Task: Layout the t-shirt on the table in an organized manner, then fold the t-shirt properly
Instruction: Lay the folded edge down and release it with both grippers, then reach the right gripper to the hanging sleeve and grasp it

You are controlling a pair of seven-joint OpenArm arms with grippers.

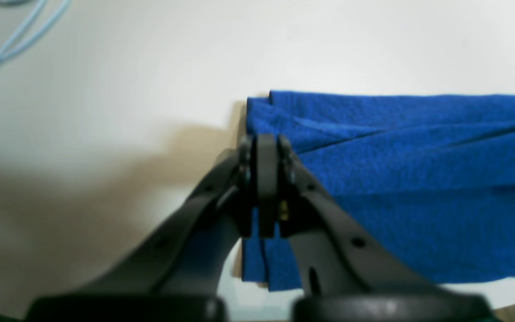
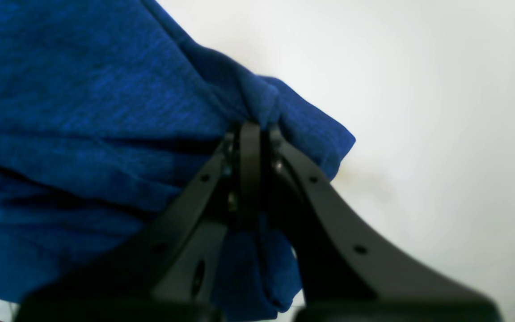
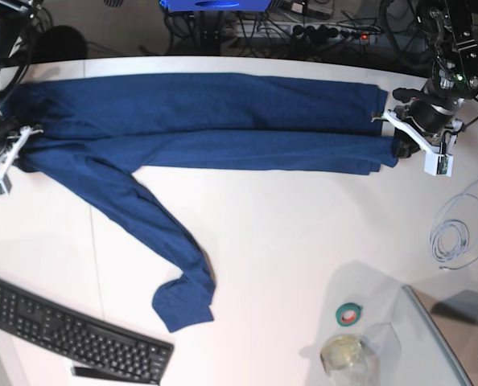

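Colour reference: t-shirt, desk and surrounding items

The t-shirt (image 3: 199,121) is plain navy blue with no print; in the wrist views its knit reads as a brighter, faintly mottled blue. The desk (image 3: 287,241) is plain white with a thin dark seam line. The left gripper (image 1: 266,147) and right gripper (image 2: 251,134) are matte black; in the base view both carry white parts. The keyboard (image 3: 70,330) is black. The coiled cable (image 3: 456,237) is pale blue-white. The tape roll (image 3: 349,314) is green with a red centre.
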